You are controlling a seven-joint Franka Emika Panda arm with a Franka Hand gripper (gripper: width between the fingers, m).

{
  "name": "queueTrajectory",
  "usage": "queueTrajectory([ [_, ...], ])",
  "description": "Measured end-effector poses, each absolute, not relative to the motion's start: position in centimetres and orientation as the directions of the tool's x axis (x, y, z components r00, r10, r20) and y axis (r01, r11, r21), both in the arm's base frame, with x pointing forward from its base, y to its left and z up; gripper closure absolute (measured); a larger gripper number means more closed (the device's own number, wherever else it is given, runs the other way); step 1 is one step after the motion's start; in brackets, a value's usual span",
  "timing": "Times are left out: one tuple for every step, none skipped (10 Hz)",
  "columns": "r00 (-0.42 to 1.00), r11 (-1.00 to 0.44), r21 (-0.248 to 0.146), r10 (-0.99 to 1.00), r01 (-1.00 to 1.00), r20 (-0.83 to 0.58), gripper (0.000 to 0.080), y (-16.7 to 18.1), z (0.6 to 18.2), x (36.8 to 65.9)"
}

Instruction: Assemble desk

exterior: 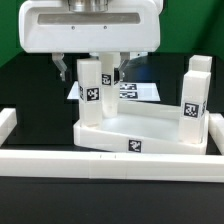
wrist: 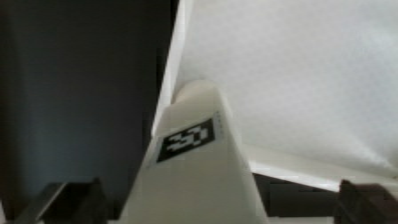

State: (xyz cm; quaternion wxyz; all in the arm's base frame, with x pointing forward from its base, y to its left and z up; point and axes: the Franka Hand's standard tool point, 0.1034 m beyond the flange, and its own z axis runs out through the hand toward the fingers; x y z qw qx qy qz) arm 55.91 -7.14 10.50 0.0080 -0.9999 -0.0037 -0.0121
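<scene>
Where legible, tags only patterned

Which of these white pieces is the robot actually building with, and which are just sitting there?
Part of the job:
- desk panel
- upright leg near the open gripper
- second upright leg on the exterior view's right

Just there:
- marker board, flat behind the panel
- border bars edging the work area

So the exterior cam sits low out front, looking level at the gripper from medium range. Wrist cam rides right above the fingers, staring down super close. Both catch the tagged leg between them.
</scene>
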Motion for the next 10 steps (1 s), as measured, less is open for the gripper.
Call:
queueTrajectory([
  [0.997,-0.997,-0.010,0.071,0.071,0.029,0.0151,-7.27,10.55,55.65],
  [0.995,-0.995,-0.006,0.099,0.099,0.034,0.0177,-7.43,10.47,55.44],
  [0.992,-0.992,-0.004,0.123,0.123,0.034,0.0177,-7.46,10.43,55.49],
  [0.992,-0.993,-0.004,0.118,0.119,0.033,0.0354,-7.46,10.41,55.48],
  [0.992,-0.993,-0.004,0.118,0.119,0.033,0.0354,-7.46,10.39,55.47],
  [0.994,-0.994,-0.005,0.107,0.108,0.033,0.0513,-7.46,10.39,55.47],
  [0.996,-0.996,-0.006,0.085,0.085,0.033,0.0511,-7.45,10.38,55.47],
  [0.996,-0.996,-0.006,0.085,0.085,0.033,0.0511,-7.45,10.38,55.47],
  [0.999,-0.999,-0.018,-0.034,-0.034,0.031,0.0511,-7.37,10.43,55.70],
  [0.983,-0.983,-0.027,-0.183,-0.183,0.025,0.0510,-7.26,10.48,56.20],
])
